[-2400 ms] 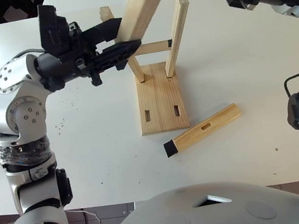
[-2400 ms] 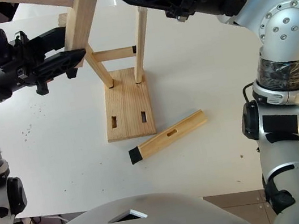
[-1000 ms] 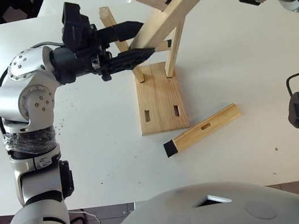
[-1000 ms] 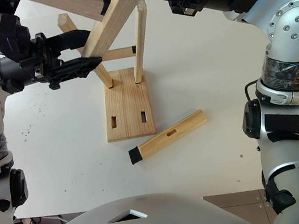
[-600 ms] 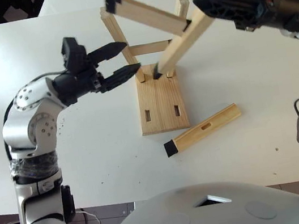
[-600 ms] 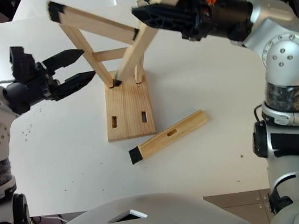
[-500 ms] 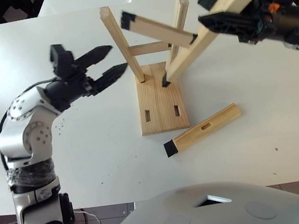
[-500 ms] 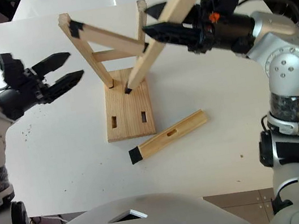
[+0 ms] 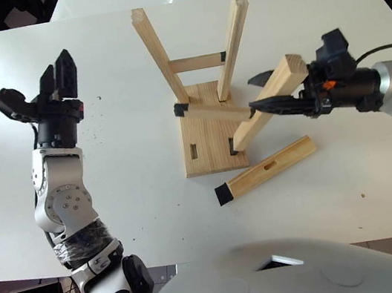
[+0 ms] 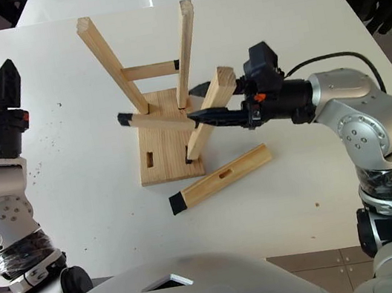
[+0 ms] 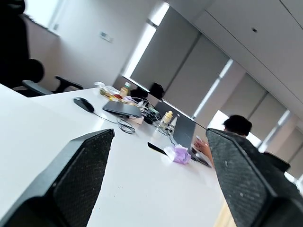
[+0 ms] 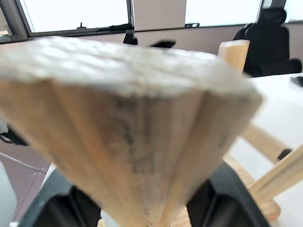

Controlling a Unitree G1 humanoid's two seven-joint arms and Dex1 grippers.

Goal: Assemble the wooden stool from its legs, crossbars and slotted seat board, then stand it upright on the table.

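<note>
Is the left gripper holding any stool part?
No, the left gripper is raised, open and empty, off to the left of the seat board.

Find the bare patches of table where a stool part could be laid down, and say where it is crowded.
Bare: the wide strip of table between the left arm and the seat board, and the near edge before the loose leg. Crowded: over the board, where the right gripper holds a leg beside the upright legs.

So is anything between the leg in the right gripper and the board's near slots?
Nothing visible. The held leg has its lower end at the near right slot of the seat board; the loose leg lies beside the board.
</note>
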